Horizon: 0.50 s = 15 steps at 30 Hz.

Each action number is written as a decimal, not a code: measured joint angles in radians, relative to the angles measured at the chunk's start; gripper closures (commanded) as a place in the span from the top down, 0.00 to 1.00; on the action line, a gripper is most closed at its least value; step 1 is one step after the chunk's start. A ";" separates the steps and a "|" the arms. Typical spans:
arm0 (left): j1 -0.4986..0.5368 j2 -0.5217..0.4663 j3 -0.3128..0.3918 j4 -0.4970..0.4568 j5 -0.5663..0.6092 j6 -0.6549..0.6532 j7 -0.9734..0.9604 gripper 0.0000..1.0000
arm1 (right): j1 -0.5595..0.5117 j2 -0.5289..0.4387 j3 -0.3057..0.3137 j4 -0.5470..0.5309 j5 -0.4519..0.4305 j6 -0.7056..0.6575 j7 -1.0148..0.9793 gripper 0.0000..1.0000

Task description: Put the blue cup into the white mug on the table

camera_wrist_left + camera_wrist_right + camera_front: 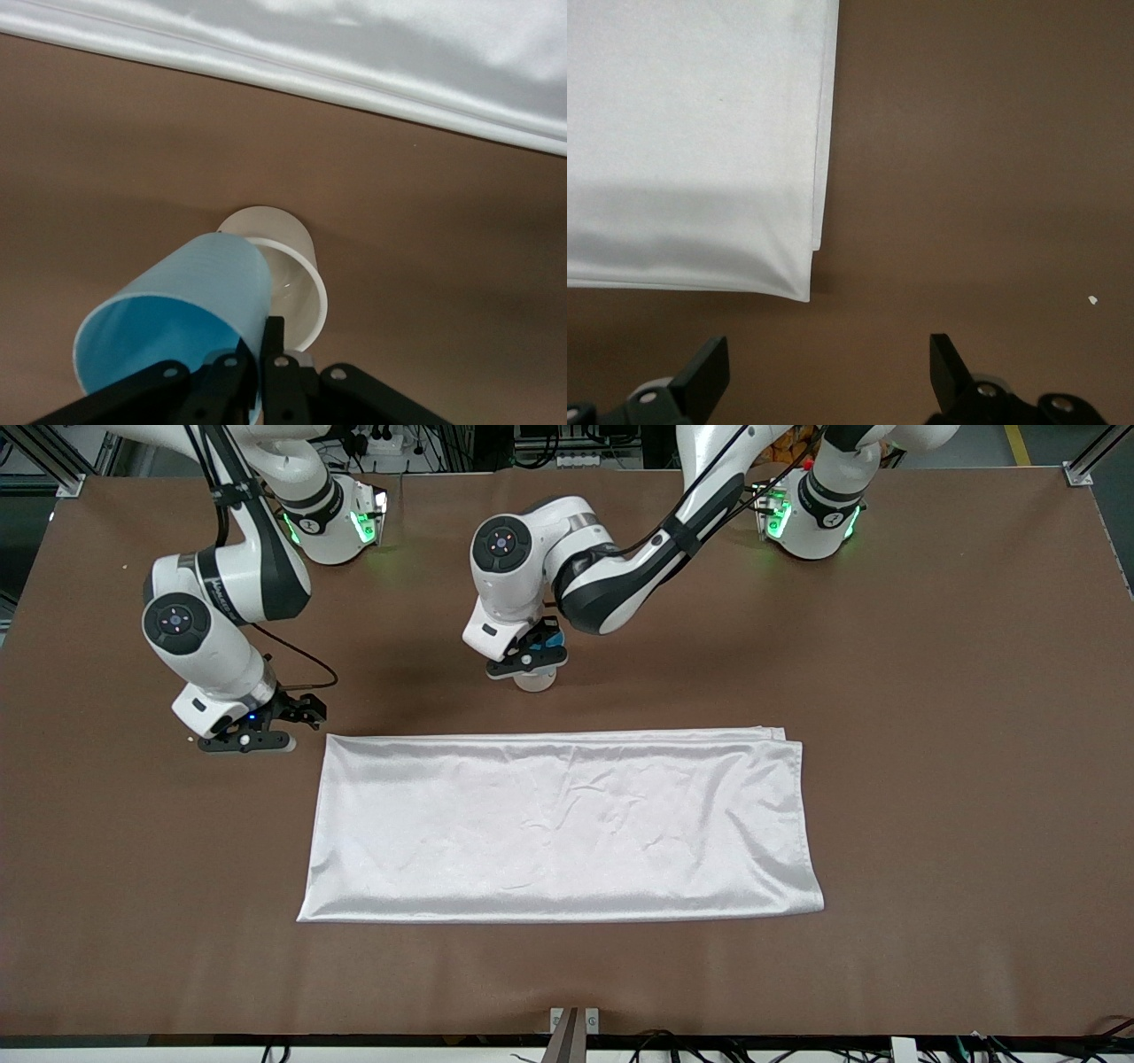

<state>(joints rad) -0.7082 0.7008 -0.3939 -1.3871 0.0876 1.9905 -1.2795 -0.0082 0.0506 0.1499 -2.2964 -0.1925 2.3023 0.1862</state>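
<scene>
White satin cloth [558, 824] lies nearer the camera than our white mug [288, 274]; left gripper [261, 354] pinches the blue cup [177, 310] over it; right gripper [828, 372], fingers spread, waits over the table [930, 691].

**Table Surface and Items Resting on It**

The table [930, 691] is a large flat surface covered in plain brown material; it fills nearly the whole front view.

A white satin cloth [563, 824], rectangular and lightly creased, lies flat across the centre and lower centre of that frame. Its upper edge shows a doubled fold line.

The white mug [535, 681] stands upright on the bare brown surface, just above the cloth's upper edge, near frame centre. It is apart from the cloth.

A small pale speck [1092, 300] lies on the brown surface near the lower corner of the right wrist view.
</scene>
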 measured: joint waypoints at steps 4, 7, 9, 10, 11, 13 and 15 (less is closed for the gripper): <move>0.002 0.005 0.000 0.005 0.000 0.001 -0.003 0.00 | 0.000 -0.034 0.000 -0.018 0.000 -0.020 0.000 1.00; 0.002 0.007 0.000 0.007 0.000 0.001 -0.004 0.00 | 0.000 -0.049 0.000 -0.017 0.000 -0.030 0.000 1.00; 0.002 0.008 0.000 0.008 0.000 0.002 -0.012 0.00 | 0.000 -0.055 0.000 -0.004 0.000 -0.046 0.000 1.00; 0.001 0.008 0.000 0.008 0.000 0.004 -0.016 0.00 | 0.000 -0.056 0.000 0.008 0.000 -0.063 0.000 1.00; 0.001 0.009 0.000 0.008 0.000 0.006 -0.019 0.00 | 0.000 -0.057 0.000 0.028 0.000 -0.091 0.000 1.00; 0.000 0.010 -0.001 0.009 0.000 0.011 -0.022 0.00 | 0.000 -0.057 0.000 0.086 0.000 -0.169 0.000 1.00; -0.001 0.011 -0.002 0.009 0.000 0.015 -0.025 0.00 | 0.000 -0.057 0.000 0.159 0.001 -0.262 -0.001 1.00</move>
<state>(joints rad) -0.7096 0.7114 -0.3959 -1.3782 0.0876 2.0056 -1.3043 -0.0083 -0.0063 0.1499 -2.1377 -0.1920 2.0407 0.1851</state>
